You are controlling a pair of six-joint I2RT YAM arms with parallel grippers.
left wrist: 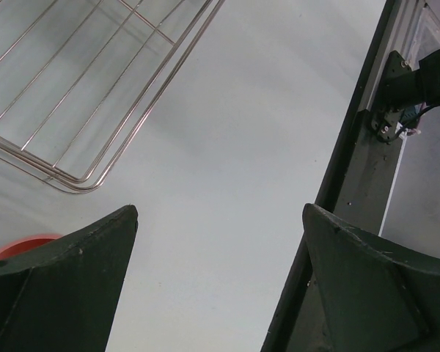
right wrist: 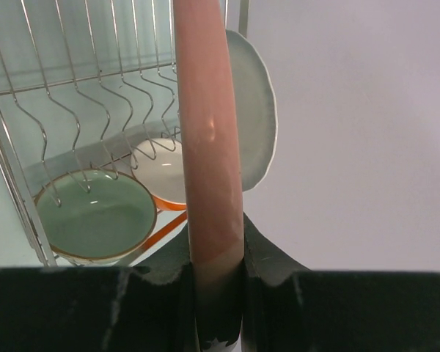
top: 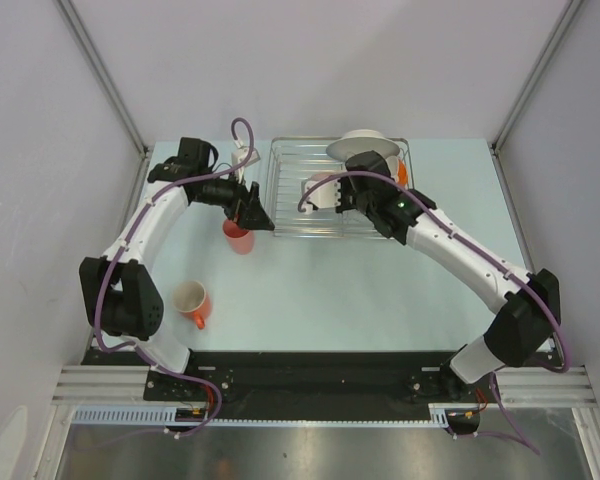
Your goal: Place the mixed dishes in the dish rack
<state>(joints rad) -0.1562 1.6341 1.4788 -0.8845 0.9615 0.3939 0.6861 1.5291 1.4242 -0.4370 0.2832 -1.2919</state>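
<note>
Right gripper [right wrist: 214, 249] clenched on pink plate [right wrist: 205, 132] rim, plate edge-on between jaws; likely stiff, slippery, fragile. Left gripper [left wrist: 220, 213] released, empty.

— Can anything be read on the dish rack [top: 290, 205] or the orange mug [top: 190, 297]?
— No; neither carries a legible word, number or brand.
— And the pink-and-cream plate [right wrist: 205, 147], seen edge-on from the right wrist?
— Its rim shows no lettering. Any small print elsewhere is too tiny to make out; no text or sign is readable in any view.
</note>
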